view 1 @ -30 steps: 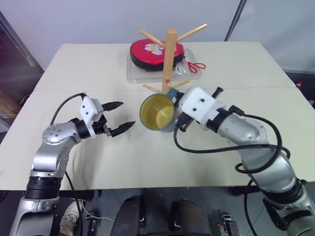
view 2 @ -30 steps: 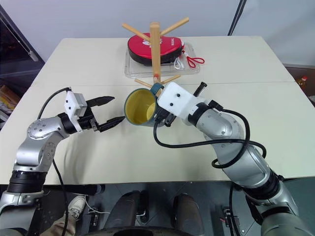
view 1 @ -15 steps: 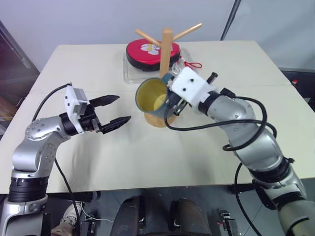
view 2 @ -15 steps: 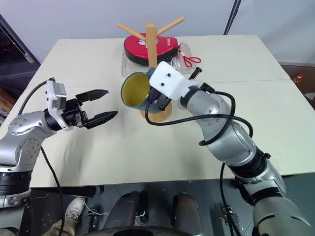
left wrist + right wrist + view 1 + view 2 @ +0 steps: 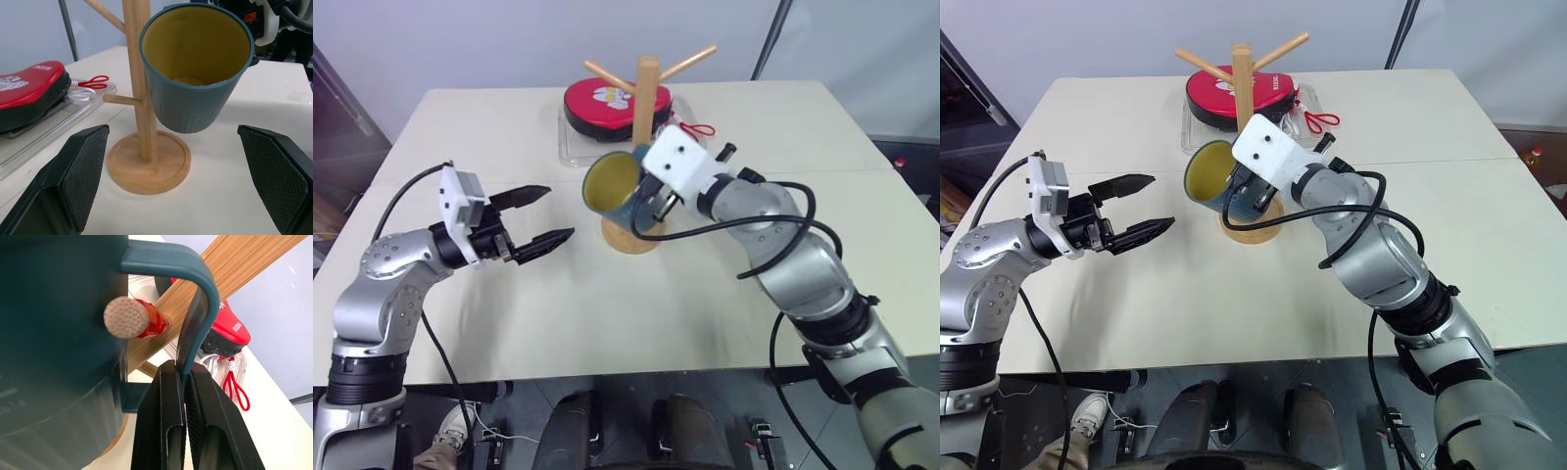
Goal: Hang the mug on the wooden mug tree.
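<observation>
One mug (image 5: 619, 188), one wooden mug tree (image 5: 646, 108), one red case (image 5: 612, 104), one clear tray (image 5: 576, 142) and one red cord loop are counted on one desk (image 5: 509, 127).

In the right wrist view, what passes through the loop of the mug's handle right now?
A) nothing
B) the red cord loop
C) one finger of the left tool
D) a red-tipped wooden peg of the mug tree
D: the peg of the wooden mug tree sits inside the handle loop of the mug, while the right tool pinches the handle.
</observation>
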Available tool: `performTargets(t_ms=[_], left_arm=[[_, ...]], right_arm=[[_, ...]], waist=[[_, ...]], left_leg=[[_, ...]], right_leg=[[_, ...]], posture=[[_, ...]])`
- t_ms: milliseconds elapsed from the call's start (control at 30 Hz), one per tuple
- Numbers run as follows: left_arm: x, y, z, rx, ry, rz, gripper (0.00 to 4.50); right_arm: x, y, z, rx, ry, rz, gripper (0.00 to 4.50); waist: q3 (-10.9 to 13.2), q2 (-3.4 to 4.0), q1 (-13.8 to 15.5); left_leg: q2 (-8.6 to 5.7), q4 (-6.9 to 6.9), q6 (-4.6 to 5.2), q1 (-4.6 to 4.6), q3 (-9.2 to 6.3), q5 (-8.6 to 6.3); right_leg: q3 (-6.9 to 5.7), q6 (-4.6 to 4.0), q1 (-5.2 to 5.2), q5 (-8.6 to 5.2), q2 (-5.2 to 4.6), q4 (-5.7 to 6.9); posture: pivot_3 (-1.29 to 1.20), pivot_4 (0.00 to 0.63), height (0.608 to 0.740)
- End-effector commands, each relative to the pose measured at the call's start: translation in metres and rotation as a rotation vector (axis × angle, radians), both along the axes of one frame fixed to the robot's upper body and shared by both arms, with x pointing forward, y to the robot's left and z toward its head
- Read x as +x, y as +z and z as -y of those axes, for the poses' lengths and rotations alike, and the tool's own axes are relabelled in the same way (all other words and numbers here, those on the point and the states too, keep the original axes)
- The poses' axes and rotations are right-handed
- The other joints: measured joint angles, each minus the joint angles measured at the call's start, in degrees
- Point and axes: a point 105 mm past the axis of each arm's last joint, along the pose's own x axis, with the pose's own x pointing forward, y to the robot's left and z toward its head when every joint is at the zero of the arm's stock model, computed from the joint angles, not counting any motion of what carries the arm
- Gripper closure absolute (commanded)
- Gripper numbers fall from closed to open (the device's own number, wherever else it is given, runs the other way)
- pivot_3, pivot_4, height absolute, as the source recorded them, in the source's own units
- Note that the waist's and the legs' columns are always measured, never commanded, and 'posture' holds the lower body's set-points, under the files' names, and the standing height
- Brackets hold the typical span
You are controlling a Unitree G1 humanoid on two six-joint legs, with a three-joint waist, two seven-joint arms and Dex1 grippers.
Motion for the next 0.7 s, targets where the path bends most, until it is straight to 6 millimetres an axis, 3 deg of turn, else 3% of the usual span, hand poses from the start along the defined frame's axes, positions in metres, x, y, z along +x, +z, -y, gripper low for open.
performTargets(t_ms=[33,133,333,500,633,700], left_arm=[[-0.005,0.013,-0.001,-0.007,-0.002,0.051,0.00],[-0.004,0.013,0.000,-0.008,-0.002,0.052,0.00],[-0.001,0.011,0.000,-0.010,0.000,0.043,0.00],[0.009,0.008,-0.004,-0.040,0.040,0.009,0.00],[0.027,-0.002,-0.019,-0.064,0.171,-0.012,0.00],[0.035,-0.012,-0.027,-0.072,0.241,-0.037,0.00]], right_arm=[[-0.003,0.017,-0.003,0.005,0.010,0.074,2.49],[-0.004,0.022,-0.004,0.002,0.012,0.097,0.99],[-0.017,0.033,0.001,-0.020,0.049,0.129,0.99],[-0.034,0.046,0.018,0.026,0.101,0.137,0.99],[-0.050,0.040,0.037,0.209,0.156,0.085,0.99],[-0.055,0.027,0.051,0.335,0.153,0.043,0.99]], waist=[[0.00,0.00,0.01],[0.00,0.00,-0.04],[0.00,0.00,-0.01],[0.01,-0.01,0.21],[-0.01,-0.07,0.28],[-0.01,-0.11,0.29]], left_leg=[[0.00,0.00,0.00,0.00,0.00,0.00],[0.00,-0.01,0.00,0.00,0.00,0.00],[0.00,-0.02,0.00,0.00,0.01,0.00],[-0.01,-0.02,0.00,-0.01,-0.01,0.00],[-0.01,-0.06,0.01,0.00,-0.02,-0.01],[-0.01,-0.08,0.01,0.00,-0.01,-0.01]], right_leg=[[0.00,0.00,0.00,0.00,0.00,0.00],[0.00,0.00,-0.01,0.00,0.00,0.00],[0.00,0.00,-0.02,0.00,-0.01,-0.01],[0.00,0.00,-0.01,0.00,-0.02,-0.03],[-0.01,0.01,0.05,0.00,-0.03,-0.09],[-0.01,0.01,0.04,0.00,-0.03,-0.09]], posture=[[0.00,0.150,0.740],[0.00,0.150,0.740],[0.00,0.150,0.740],[0.00,0.150,0.740],[0.00,0.150,0.740],[0.00,0.150,0.740]])
